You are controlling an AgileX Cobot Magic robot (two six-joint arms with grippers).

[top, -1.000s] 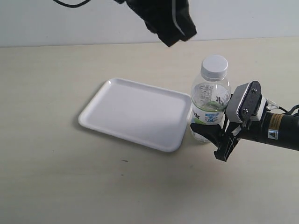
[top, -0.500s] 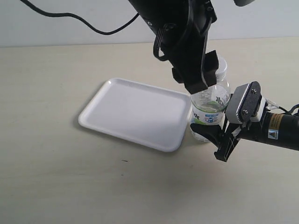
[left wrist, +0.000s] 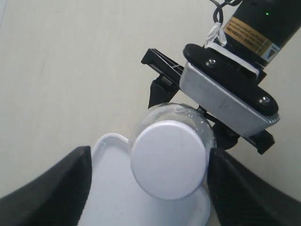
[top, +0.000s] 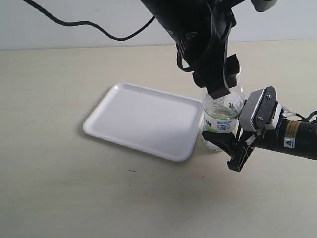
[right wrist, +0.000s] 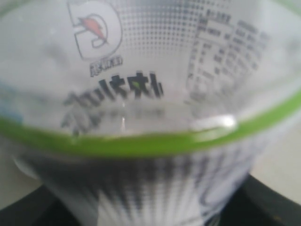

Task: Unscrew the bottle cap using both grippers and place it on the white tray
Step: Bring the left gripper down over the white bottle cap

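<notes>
A pale beige table (top: 59,198) fills the exterior view. On it, slightly left of the middle, lies the white tray (top: 138,119), shallow, rectangular, with rounded corners and a raised rim. Its surface is bare.

A thick black cabled arm comes down from 12 o'clock. Its left gripper (top: 225,79) sits over the bottle's top, jaws spread wide. In the left wrist view its fingers (left wrist: 51,188) flank the cap with a clear gap on the left side only.

The bottle (top: 218,111) stands upright at 3 o'clock of the tray, just beside its rim. It is clear plastic, with a white label carrying blue lettering and a green band.

The right gripper (top: 228,146), black with a grey-white block and a yellow sticker, reaches in from 4 o'clock and clamps the bottle's lower body.

The bottle cap (left wrist: 168,159), small, round and plain white, is on the bottle's neck.
</notes>
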